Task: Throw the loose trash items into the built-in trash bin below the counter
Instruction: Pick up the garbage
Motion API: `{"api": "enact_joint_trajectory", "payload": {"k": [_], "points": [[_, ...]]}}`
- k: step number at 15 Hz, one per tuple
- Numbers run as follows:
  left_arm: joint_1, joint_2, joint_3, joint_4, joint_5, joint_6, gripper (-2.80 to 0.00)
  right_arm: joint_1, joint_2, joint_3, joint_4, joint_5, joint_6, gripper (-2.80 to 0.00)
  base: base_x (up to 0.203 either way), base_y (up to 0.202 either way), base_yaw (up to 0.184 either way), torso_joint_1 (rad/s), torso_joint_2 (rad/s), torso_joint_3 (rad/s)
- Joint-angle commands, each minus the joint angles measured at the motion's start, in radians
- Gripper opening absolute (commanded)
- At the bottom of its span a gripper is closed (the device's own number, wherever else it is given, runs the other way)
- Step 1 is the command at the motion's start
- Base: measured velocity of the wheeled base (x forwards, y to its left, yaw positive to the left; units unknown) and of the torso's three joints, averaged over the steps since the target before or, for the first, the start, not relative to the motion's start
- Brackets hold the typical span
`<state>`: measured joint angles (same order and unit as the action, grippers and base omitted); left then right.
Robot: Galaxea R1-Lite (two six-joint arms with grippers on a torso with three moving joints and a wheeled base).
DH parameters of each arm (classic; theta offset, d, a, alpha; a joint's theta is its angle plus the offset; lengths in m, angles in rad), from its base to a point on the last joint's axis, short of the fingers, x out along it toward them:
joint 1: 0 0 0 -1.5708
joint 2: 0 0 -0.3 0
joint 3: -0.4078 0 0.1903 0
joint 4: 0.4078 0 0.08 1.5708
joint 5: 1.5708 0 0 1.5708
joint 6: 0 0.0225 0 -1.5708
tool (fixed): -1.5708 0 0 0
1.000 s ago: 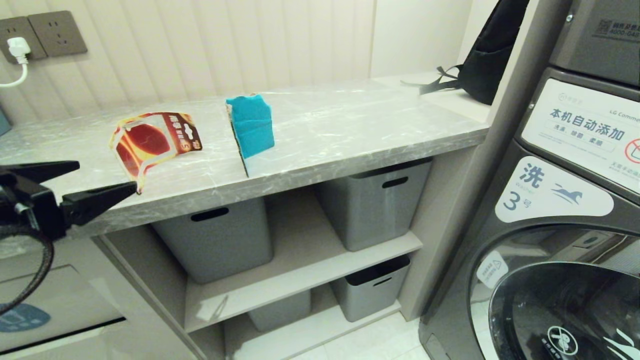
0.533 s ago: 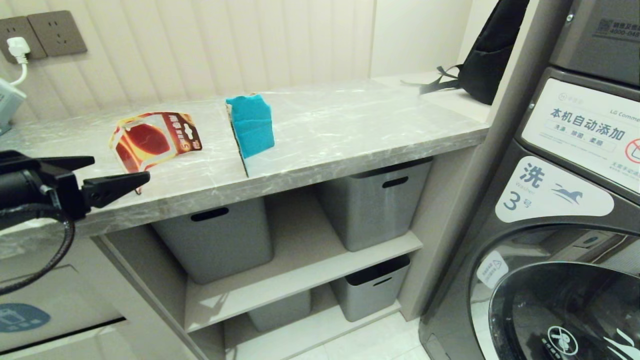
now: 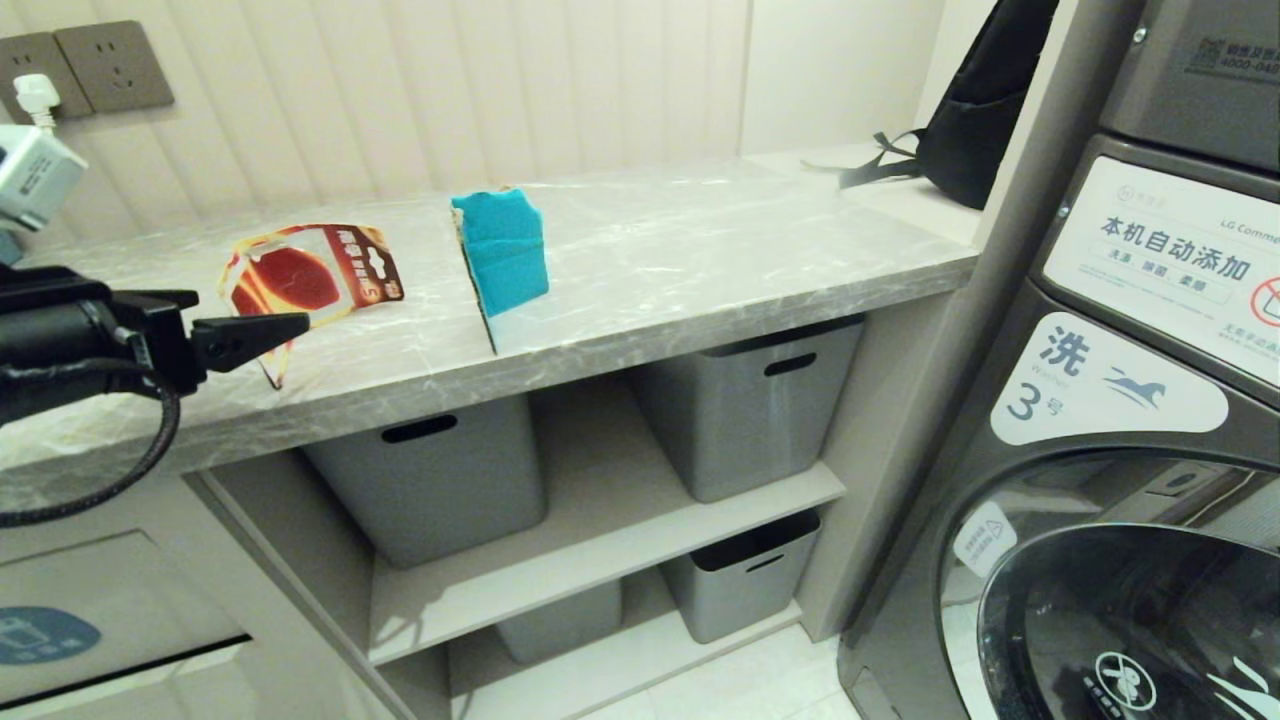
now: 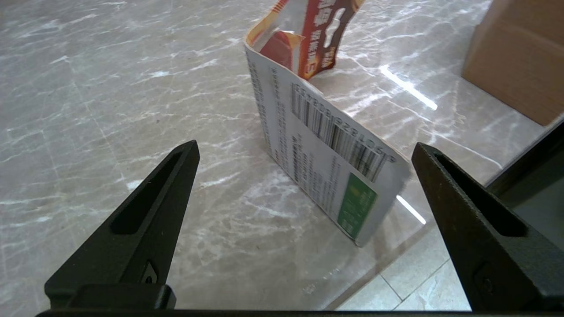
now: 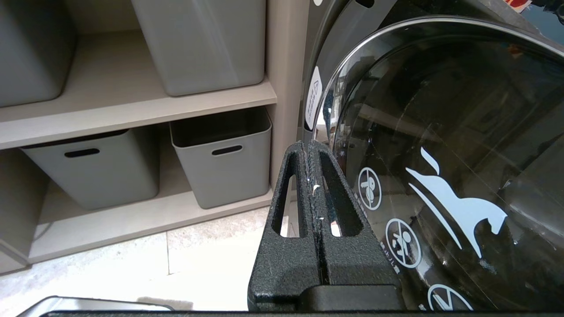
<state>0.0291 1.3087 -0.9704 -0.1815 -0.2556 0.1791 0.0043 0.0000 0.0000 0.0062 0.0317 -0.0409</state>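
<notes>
Left gripper [image 3: 250, 320] at the counter's [image 3: 650, 290] left front, level, jaws spread wide and holding nothing. The bent blister card [image 3: 300, 285] stands on edge just beyond the fingertips [image 4: 185, 154], its printed back between them in the wrist view, not touched. Teal cardboard piece [image 3: 503, 255] stands further right, near mid-counter. Bin flap [image 3: 90, 620] sits below left. Right gripper [image 5: 312, 176] closed, empty, low beside the washer [image 5: 440, 154].

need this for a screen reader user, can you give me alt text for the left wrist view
An open black pincer frames a bent blister card standing on edge on a grey marble-patterned counter, its white barcoded back facing the camera and red-orange print at the far end. A brown cardboard piece sits at one corner, near the counter's front edge.
</notes>
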Motion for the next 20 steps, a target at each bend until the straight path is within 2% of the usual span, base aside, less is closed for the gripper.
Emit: {"api": "enact_joint_trajectory", "payload": {"k": [1, 12, 13, 20], "points": [[0.000, 0.020, -0.008, -0.009, 0.003, 0.001, 0.00, 0.000, -0.002, 0.000, 0.000, 0.001, -0.001, -2.80, 0.000, 0.000, 0.000, 0.000, 0.00, 0.000], [0.000, 0.012, 0.006, -0.012, 0.003, -0.012, 0.00, 0.000, -0.002, 0.000, 0.000, 0.001, -0.001, -2.80, 0.000, 0.000, 0.000, 0.000, 0.00, 0.000], [0.000, 0.014, 0.006, -0.013, 0.003, -0.010, -2.80, 0.000, -0.002, 0.000, 0.000, 0.001, -0.001, -2.80, 0.000, 0.000, 0.000, 0.000, 0.00, 0.000], [0.001, 0.010, 0.009, -0.013, 0.003, -0.012, -2.80, 0.000, -0.002, 0.000, 0.000, 0.001, -0.001, -2.80, 0.000, 0.000, 0.000, 0.000, 0.00, 0.000]]}}
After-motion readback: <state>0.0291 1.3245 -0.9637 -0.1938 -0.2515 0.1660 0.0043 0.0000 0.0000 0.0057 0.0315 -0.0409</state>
